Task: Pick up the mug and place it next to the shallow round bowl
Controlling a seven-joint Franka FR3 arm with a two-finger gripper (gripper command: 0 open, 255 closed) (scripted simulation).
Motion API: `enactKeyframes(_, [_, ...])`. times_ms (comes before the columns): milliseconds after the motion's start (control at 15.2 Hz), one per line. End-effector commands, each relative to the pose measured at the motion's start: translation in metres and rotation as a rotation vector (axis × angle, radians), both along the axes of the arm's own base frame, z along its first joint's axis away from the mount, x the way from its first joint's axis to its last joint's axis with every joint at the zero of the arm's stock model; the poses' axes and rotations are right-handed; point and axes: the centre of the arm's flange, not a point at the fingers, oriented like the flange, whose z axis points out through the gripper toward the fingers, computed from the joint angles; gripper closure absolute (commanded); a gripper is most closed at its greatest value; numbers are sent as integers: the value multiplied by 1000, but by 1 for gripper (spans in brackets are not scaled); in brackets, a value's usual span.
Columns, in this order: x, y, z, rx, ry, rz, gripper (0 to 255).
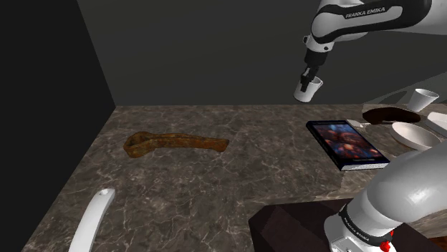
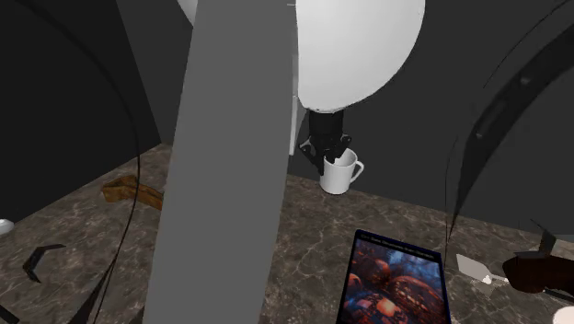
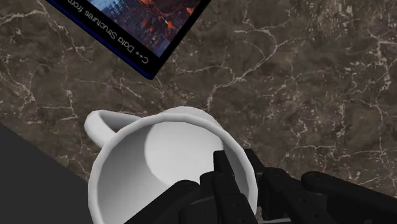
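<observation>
Nearest, flat on the brown veined marble countertop (image 1: 215,186): a dark-covered rectangular book (image 1: 347,144), with a white shallow round bowl (image 1: 413,134) near it toward the shoulder view's right. Farther back, lifted clear of the countertop (close to the grey wall): a white handled mug (image 1: 306,91), rim pinched by the all-black two-finger gripper (image 1: 310,80), one finger inside, one outside.

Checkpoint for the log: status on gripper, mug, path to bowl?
Gripper shut on mug rim. Mug held clear above counter. Book lies between it and bowl; likely passable overhead.
</observation>
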Motion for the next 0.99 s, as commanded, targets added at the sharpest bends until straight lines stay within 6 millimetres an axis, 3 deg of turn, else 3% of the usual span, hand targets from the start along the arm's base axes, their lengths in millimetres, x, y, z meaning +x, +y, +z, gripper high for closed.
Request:
enactKeyframes(0, [-24, -12, -1, 0, 0, 2, 255])
enactKeyframes(924, [-181, -108, 0, 0, 0, 2, 255])
